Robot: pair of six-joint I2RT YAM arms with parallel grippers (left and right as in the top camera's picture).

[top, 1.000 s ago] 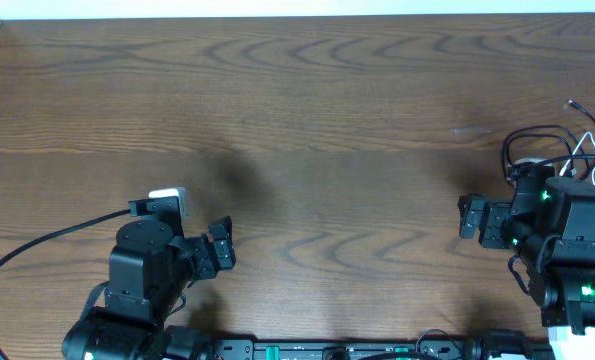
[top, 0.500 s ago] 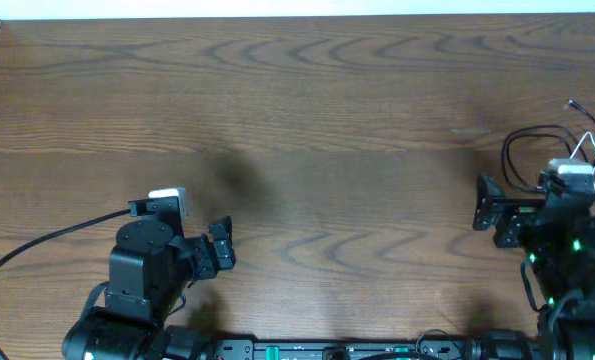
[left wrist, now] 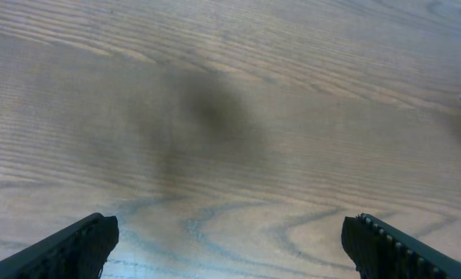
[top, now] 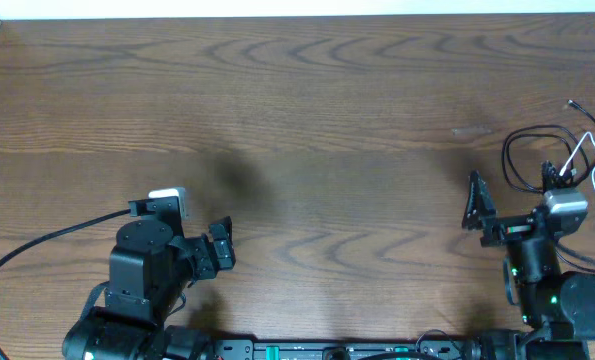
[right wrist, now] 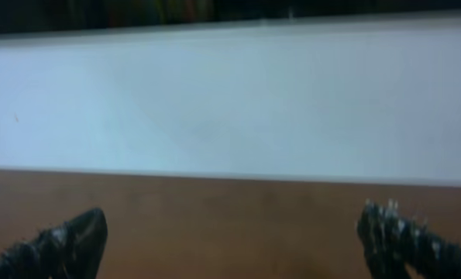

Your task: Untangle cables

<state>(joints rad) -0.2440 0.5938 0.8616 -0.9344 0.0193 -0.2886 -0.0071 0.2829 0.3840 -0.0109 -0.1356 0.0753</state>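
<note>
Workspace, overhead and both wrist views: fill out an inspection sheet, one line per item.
Surface: brown wood-grain table, bare across the middle.
Job's things: black cord looped near the right edge, white cord beside it. They appear to overlap, but how cannot be told. Neither is held.
Clutter: nothing seen.
Grippers: left gripper open over bare wood; right gripper open, holding nothing, apart from the cords.
Cables: thick black arm cable curves from the left arm to the left edge.
Surroundings: white strip along the table's far edge.
</note>
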